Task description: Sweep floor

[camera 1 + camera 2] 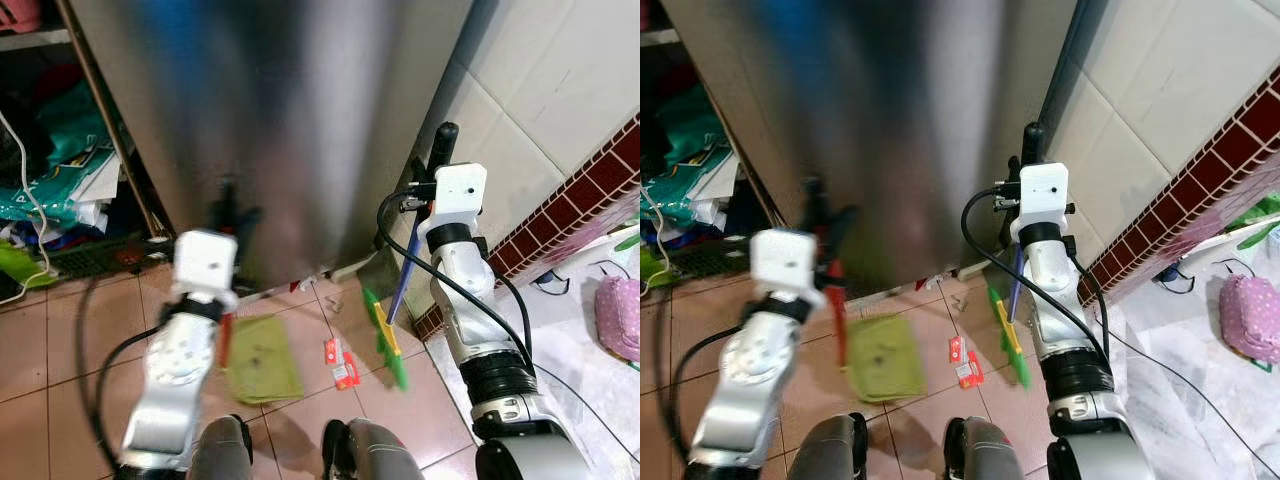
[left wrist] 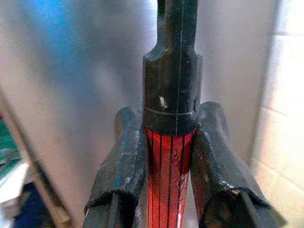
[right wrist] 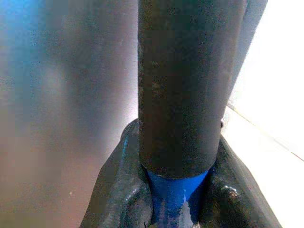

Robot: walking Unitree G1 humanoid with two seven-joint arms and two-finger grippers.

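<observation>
My left gripper [image 2: 170,142] is shut on a red handle [image 2: 168,185] with a black cap [image 2: 172,85]. The handle runs down to an olive-green dustpan [image 1: 262,360] lying on the tiled floor before my feet. My right gripper [image 3: 178,185] is shut on a blue broom handle [image 3: 178,194] just below its black grip [image 3: 183,85]. The broom's green and yellow head [image 1: 385,338] rests on the floor to the right of the dustpan. A red and white wrapper [image 1: 342,363] lies between the dustpan and the broom head.
A tall steel fridge [image 1: 280,120] stands straight ahead, with small scraps [image 1: 330,300] at its base. Cluttered shelves with bags [image 1: 60,170] are on the left. A white tiled wall [image 1: 540,90], a dark red tile ledge [image 1: 580,200] and a pink bag [image 1: 620,315] are on the right.
</observation>
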